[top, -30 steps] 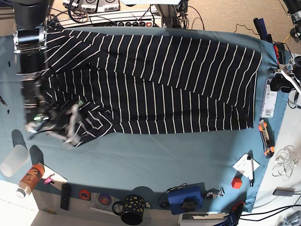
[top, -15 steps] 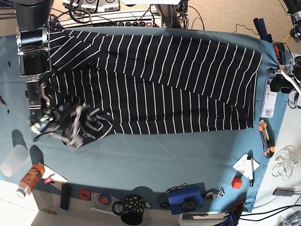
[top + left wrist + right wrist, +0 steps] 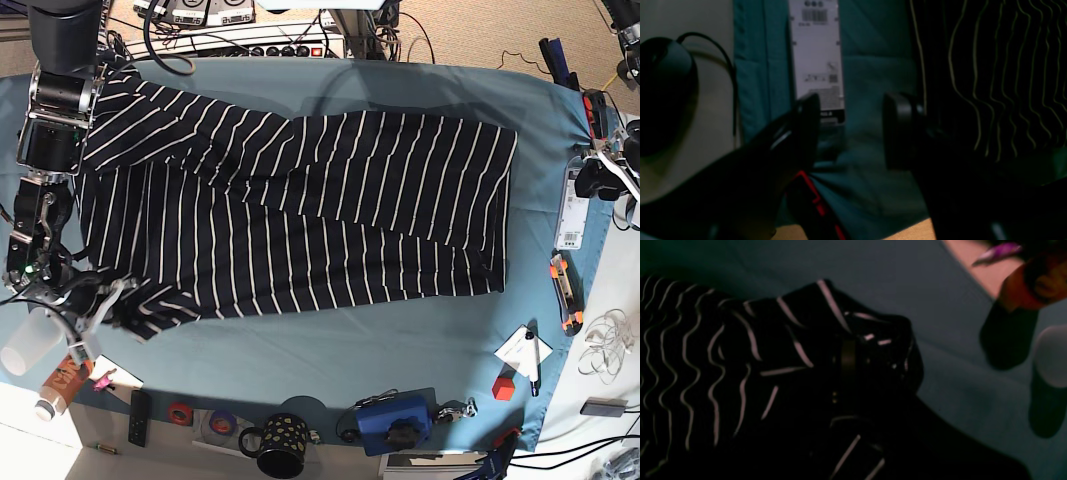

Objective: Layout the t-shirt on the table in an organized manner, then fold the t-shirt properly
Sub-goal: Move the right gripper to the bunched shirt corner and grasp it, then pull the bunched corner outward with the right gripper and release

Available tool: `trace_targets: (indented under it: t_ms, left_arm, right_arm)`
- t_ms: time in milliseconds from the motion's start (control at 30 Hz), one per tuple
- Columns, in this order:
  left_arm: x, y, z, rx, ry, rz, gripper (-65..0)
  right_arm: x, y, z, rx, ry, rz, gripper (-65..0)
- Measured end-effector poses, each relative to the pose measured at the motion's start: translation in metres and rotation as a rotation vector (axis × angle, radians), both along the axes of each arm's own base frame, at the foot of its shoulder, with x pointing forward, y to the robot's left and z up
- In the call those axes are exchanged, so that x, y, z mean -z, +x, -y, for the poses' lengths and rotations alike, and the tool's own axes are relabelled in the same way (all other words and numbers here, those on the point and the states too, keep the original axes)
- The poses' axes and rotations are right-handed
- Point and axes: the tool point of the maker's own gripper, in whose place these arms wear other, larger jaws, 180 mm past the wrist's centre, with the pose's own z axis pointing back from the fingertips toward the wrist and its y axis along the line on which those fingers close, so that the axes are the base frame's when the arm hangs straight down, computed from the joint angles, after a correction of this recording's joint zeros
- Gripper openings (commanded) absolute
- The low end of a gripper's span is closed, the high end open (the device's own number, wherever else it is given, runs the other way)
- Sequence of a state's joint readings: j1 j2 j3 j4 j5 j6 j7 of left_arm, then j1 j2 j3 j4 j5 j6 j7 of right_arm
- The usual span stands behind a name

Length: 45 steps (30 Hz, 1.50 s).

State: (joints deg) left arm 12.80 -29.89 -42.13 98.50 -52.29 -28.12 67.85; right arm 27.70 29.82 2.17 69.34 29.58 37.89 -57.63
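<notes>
Shirt (image 3: 300, 210) dragged toward right hand (image 3: 105, 305), clamped on sleeve.

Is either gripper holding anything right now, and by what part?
The right gripper is shut on the t-shirt at a bunched sleeve corner. The left gripper is open, holding nothing.

No legible words or numbers anywhere. White label card (image 3: 816, 56) on the teal table (image 3: 873, 66): a barcode at the top, small square codes lower down, blocks of fine print, all too blurred to read. Same card (image 3: 572, 210) in the base view, near the table's edge: only grey smudges of print. Orange can (image 3: 62, 381) at the table's corner: dark graphic marks, not readable. Black mug (image 3: 281, 445): a pattern of pale dots, no lettering.
</notes>
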Motion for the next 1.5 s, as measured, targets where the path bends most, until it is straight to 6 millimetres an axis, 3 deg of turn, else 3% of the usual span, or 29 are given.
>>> trace_targets:
  t_ms: [67, 167, 233, 467, 567, 733, 933, 1100, 1133, 1233, 1400, 1500]
  left_arm:
    - [0.0, 0.0, 0.0, 0.0, 0.0, 0.0, -34.1]
    - [0.0, 0.0, 0.0, 0.0, -0.001, 0.0, -34.1]
    - [0.0, 0.0, 0.0, 0.0, 0.0, 0.0, -34.1]
    - [0.0, 0.0, 0.0, 0.0, 0.0, 0.001, -34.1]
    - [0.0, 0.0, 0.0, 0.0, 0.0, 0.0, -34.1]
    - [0.0, 0.0, 0.0, 0.0, 0.0, 0.0, -34.1]
    - [0.0, 0.0, 0.0, 0.0, -0.001, 0.0, -34.1]
    - [0.0, 0.0, 0.0, 0.0, 0.0, 0.0, -34.1]
    - [0.0, 0.0, 0.0, 0.0, 0.0, 0.0, -34.1]
    - [0.0, 0.0, 0.0, 0.0, -0.001, 0.001, -34.1]
    - [-0.002, 0.002, 0.0, -0.003, -0.001, 0.013, -34.1]
    - [-0.005, 0.005, 0.0, -0.008, -0.005, 0.038, -34.1]
  right_arm:
    - [0.002, -0.003, -0.005, -0.037, 0.0, -0.011, -65.0]
    - [0.0, -0.003, -0.007, -0.043, 0.018, -0.008, -50.5]
    - [-0.001, -0.003, -0.01, -0.046, 0.033, -0.003, -48.5]
    - [-0.001, -0.003, -0.01, -0.047, 0.036, -0.002, -49.3]
    - [-0.001, -0.001, -0.004, 0.003, 0.038, -0.003, -65.0]
    - [0.001, 0.0, 0.006, 0.03, -0.018, -0.003, -65.0]
    - [-0.023, 0.014, 0.013, 0.054, 0.0, 0.106, -65.0]
    - [-0.063, 0.024, 0.035, 0.122, 0.032, 0.204, -65.0]
    - [-0.068, 0.023, 0.04, 0.127, 0.031, 0.208, -61.1]
    - [-0.071, 0.015, 0.057, 0.176, 0.035, 0.185, -40.4]
    - [-0.058, 0.002, 0.076, 0.278, 0.059, 0.129, -39.1]
    - [-0.035, -0.003, 0.074, 0.276, 0.084, 0.121, -39.2]
